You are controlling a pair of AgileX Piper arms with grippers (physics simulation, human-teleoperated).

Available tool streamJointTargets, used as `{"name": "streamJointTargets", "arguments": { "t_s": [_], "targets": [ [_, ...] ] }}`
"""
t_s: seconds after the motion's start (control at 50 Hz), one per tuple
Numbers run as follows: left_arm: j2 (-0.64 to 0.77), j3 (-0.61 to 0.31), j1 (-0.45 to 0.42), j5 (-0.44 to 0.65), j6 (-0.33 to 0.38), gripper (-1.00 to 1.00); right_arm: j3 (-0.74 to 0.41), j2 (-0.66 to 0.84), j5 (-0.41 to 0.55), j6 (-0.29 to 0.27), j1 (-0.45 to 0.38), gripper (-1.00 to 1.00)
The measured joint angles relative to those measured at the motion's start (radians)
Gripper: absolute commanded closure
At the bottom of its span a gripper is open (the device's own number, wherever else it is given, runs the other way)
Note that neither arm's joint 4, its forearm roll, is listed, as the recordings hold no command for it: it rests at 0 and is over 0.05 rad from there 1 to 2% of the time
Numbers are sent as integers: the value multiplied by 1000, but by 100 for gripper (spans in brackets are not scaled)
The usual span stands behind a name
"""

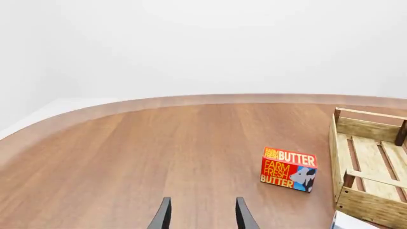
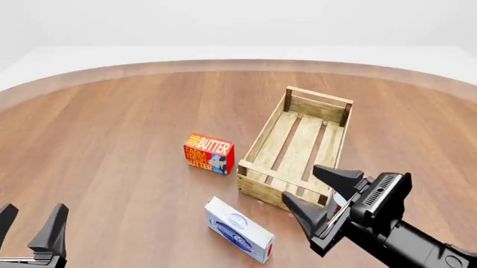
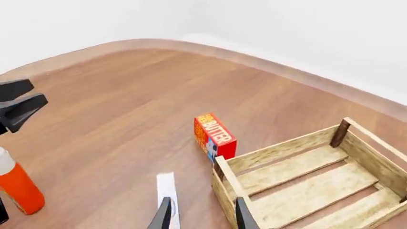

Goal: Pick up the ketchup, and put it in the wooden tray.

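Observation:
The ketchup (image 3: pixel 19 188), a small red bottle with a white cap, stands on the table and shows only at the edge of the right wrist view, near the left gripper's black fingers (image 3: pixel 19 110). It is out of the front view. The wooden tray (image 2: pixel 298 146) is a long light-wood crate right of centre; nothing shows inside it. It also shows in both wrist views (image 1: pixel 369 167) (image 3: pixel 305 179). My left gripper (image 2: pixel 30 223) is open and empty at the near left. My right gripper (image 2: pixel 320 195) is open and empty above the crate's near end.
A red butter box (image 2: pixel 209 153) stands left of the crate, seen too in both wrist views (image 1: pixel 289 169) (image 3: pixel 215 136). A white box (image 2: pixel 238 229) lies in front of the crate's near-left corner. The round wooden table's rim (image 2: pixel 223 66) curves across the far side.

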State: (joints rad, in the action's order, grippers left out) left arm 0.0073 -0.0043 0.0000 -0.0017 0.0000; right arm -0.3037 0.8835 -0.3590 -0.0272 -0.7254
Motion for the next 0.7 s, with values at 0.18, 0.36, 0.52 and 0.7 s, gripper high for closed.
{"name": "streamJointTargets", "arguments": {
  "t_s": [0.18,0.36,0.52,0.7],
  "targets": [
    [0,0,0,0,0,-100,-68,111,-18,34,-128,-100],
    [0,0,0,0,0,-100,-127,236,-53,54,-234,-100],
    [0,0,0,0,0,-100,-169,331,-85,63,-314,-100],
    [0,0,0,0,0,-100,-212,430,-119,65,-391,-100]
  ]
}}
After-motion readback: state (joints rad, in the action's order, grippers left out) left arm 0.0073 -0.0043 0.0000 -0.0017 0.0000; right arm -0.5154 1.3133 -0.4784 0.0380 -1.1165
